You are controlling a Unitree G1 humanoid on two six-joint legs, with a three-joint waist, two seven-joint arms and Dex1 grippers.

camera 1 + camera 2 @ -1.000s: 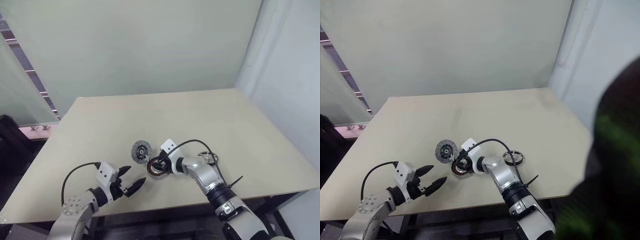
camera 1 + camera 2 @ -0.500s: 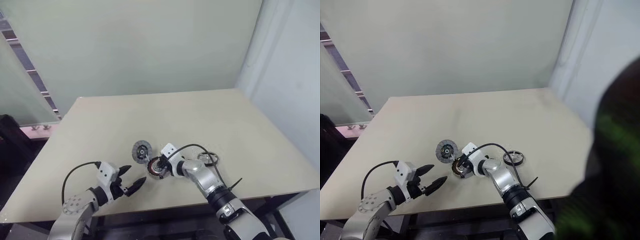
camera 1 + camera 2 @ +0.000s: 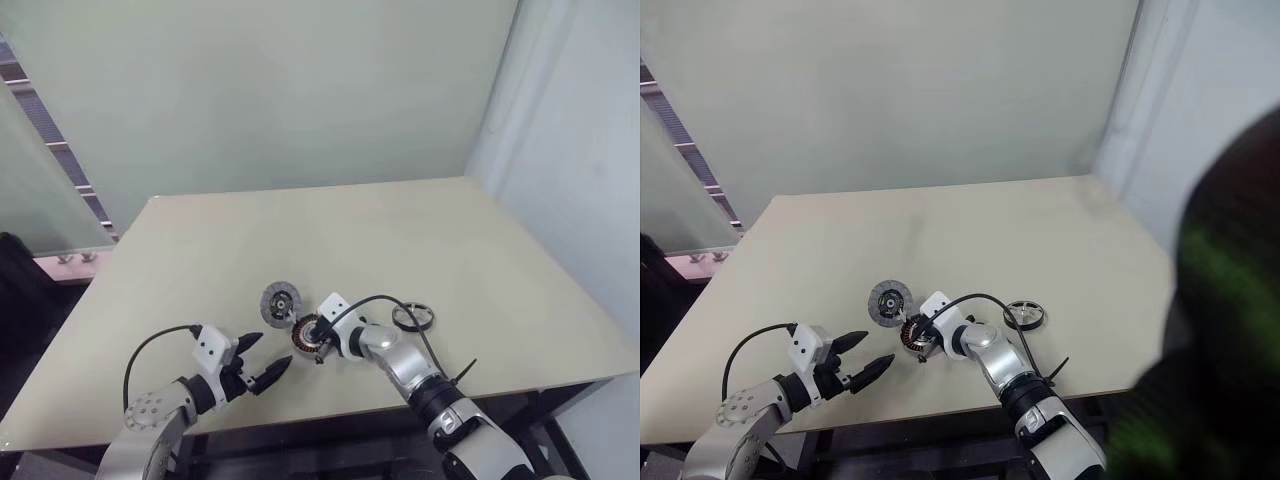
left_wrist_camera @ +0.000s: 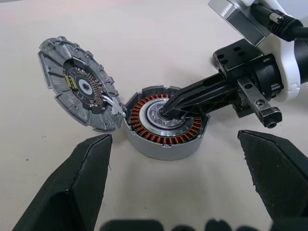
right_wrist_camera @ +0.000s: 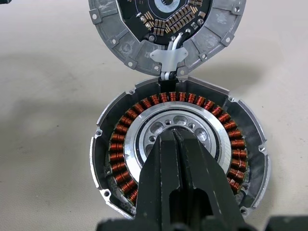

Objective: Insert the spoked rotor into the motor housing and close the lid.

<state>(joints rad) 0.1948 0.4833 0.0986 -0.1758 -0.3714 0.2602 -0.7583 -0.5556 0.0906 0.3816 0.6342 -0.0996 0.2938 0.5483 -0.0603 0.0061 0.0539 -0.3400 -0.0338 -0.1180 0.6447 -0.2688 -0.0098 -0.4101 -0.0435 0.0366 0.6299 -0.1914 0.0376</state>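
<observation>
Right gripper [image 5: 175, 139] fully closed, holding nothing, tips on the motor housing [image 4: 166, 122] centre hub. Lid [image 4: 79, 91] tilted just beyond those tips, joined to the housing by wires. Spoked rotor [image 3: 413, 318] on the table [image 3: 450, 240], behind that arm. Left gripper [image 3: 268, 362] wide open, empty, near the housing.

Far rim of the lid [image 5: 166, 29] cut off by the right wrist view's edge, part of the motor housing [image 5: 178, 144] centre hub hidden under the right gripper [image 5: 175, 137], spoked rotor [image 3: 414, 318] spokes too small to tell.
</observation>
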